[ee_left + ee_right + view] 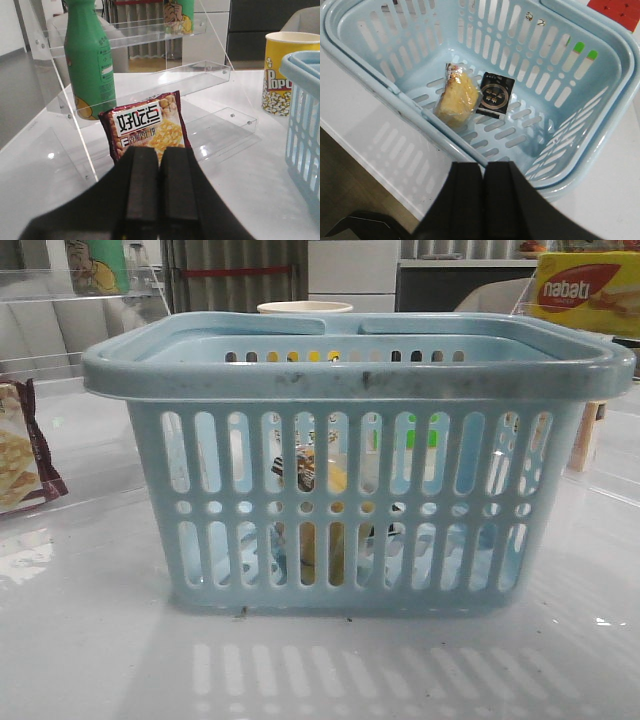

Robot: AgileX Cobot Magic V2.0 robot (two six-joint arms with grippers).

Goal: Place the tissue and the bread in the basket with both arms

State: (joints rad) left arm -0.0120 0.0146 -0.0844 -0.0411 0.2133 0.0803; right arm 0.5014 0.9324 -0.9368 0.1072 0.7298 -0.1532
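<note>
The pale blue basket (pixel 360 380) stands in the middle of the table, and neither gripper shows in the front view. In the right wrist view a yellow bread (pixel 455 97) in a clear wrapper and a black tissue packet (pixel 495 94) lie side by side on the floor of the basket (pixel 420 30). Both show faintly through the slots in the front view. My right gripper (pixel 484 167) is shut and empty, above the basket's near rim. My left gripper (pixel 159 152) is shut and empty, away from the basket (pixel 305 115), facing a snack bag.
A maroon snack bag (pixel 147 127) leans on a clear acrylic shelf (pixel 200 75) holding a green bottle (pixel 90 60). A yellow popcorn cup (pixel 280 75) stands behind the basket. A nabati box (pixel 590 290) sits at the far right. The table's edge (pixel 370 150) runs beside the basket.
</note>
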